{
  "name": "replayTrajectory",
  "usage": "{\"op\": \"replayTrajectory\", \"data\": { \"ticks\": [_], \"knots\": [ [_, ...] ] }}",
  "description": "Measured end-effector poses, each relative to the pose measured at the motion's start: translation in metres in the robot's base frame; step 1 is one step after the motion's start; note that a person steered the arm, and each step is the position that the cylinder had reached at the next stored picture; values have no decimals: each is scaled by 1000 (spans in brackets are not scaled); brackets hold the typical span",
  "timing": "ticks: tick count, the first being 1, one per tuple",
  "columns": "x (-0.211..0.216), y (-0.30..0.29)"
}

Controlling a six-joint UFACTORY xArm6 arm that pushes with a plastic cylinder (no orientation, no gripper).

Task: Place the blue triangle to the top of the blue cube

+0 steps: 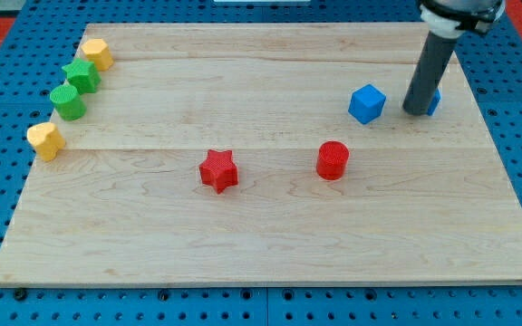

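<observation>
The blue cube (367, 103) sits on the wooden board at the view's upper right. The blue triangle (434, 101) lies just right of it and is mostly hidden behind my rod; only a blue sliver shows. My tip (416, 111) rests on the board between the two blue blocks, touching or nearly touching the triangle's left side, with a small gap to the cube.
A red cylinder (333, 160) and a red star (218, 170) lie in the board's middle. At the view's left edge stand a yellow block (96, 53), a green star (82, 75), a green cylinder (67, 101) and another yellow block (45, 139).
</observation>
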State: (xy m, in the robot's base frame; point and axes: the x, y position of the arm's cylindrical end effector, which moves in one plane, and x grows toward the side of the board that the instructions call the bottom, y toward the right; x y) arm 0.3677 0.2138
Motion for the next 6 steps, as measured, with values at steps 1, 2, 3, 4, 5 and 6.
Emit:
{"op": "replayTrajectory", "data": {
  "ticks": [1, 2, 3, 4, 5, 6],
  "knots": [
    [-5, 34],
    [41, 41],
    [11, 75],
    [-22, 85],
    [-32, 48],
    [-35, -12]
  ]
}}
